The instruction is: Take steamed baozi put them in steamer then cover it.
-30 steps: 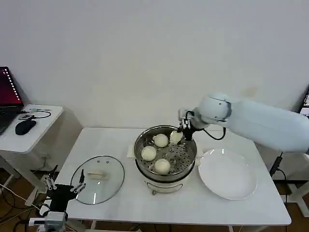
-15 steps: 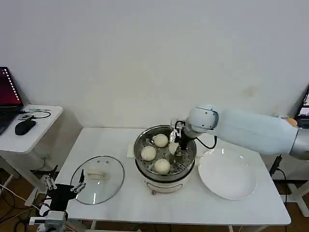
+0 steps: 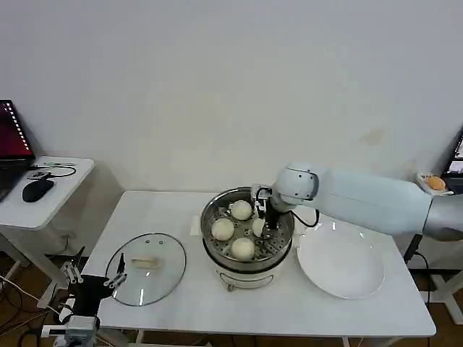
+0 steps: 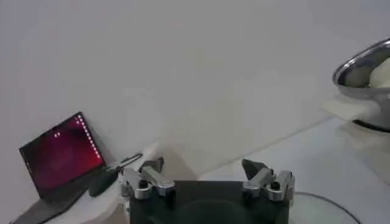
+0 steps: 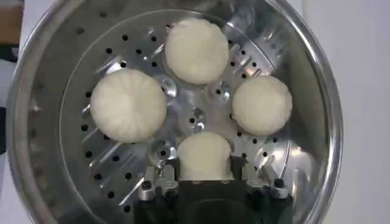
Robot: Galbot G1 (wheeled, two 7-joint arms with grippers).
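Note:
The steamer (image 3: 205, 225) stands mid-table, a shiny steel pot with a perforated tray (image 5: 116, 176). Three baozi (image 5: 197, 50) (image 5: 128, 105) (image 5: 262, 105) lie loose on the tray. My right gripper (image 3: 262, 225) reaches down inside the pot, open around another baozi (image 5: 204, 155) that sits on the tray's near part. The cover (image 3: 148, 269), a glass lid with a cream handle, lies flat on the table left of the steamer. My left gripper (image 3: 94, 283) hangs open off the table's front left corner, holding nothing.
A white plate (image 3: 340, 264) lies bare just right of the steamer. A side table (image 3: 61, 199) at far left carries a laptop (image 4: 58, 155) and a mouse (image 3: 37, 189). The white wall stands close behind.
My right gripper has moved left and down from above the steamer's far right rim into the pot, carrying the baozi with it. The left arm stays still.

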